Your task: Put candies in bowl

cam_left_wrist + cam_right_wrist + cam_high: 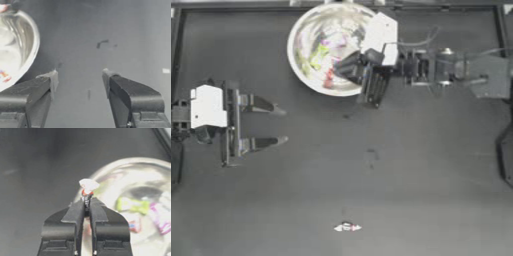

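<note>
Here we judge the step to be a drop-off: the right tool (87, 203), reaching in from the right side, is pinched tight on a small black, red and white candy (88, 186) just over the rim of the shiny bowl (301, 65), where yellow-green, pink and red candies (133, 205) already lie. Next, we think, its jaws must part over the bowl's inside. The left tool (271, 123) waits spread wide at the desk's (405, 175) left, while one last whitish candy (347, 227) lies well apart near the front edge.
</note>
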You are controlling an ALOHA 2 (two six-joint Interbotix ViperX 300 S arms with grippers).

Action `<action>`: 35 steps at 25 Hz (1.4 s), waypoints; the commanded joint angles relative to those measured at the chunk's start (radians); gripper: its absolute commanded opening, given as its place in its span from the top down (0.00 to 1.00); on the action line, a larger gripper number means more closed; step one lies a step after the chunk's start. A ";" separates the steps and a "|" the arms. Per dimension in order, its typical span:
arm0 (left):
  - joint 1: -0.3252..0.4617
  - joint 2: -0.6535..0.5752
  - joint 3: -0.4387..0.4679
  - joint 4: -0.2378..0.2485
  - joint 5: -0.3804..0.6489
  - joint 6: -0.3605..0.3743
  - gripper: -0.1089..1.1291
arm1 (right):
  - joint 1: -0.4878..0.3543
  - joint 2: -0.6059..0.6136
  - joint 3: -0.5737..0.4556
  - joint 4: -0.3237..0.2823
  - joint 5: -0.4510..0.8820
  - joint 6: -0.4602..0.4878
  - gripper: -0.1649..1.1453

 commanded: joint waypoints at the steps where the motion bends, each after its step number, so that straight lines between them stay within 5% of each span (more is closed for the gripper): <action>1: 0.000 -0.012 -0.020 -0.006 -0.008 -0.002 0.18 | -0.080 0.035 -0.020 -0.044 -0.064 -0.002 0.57; 10: -0.005 -0.012 -0.021 -0.029 -0.008 0.000 0.19 | -0.144 0.129 -0.049 -0.034 -0.153 0.003 0.50; 17: -0.005 -0.012 -0.020 -0.031 -0.008 0.000 0.19 | -0.147 0.130 -0.048 -0.041 -0.202 -0.002 0.05; 24: -0.006 -0.012 -0.020 -0.031 -0.005 0.002 0.18 | -0.103 0.026 0.031 -0.025 -0.244 0.003 0.12; 35: -0.020 -0.009 -0.032 -0.031 0.048 0.003 0.16 | 0.123 -0.302 0.219 0.020 -0.080 0.005 0.12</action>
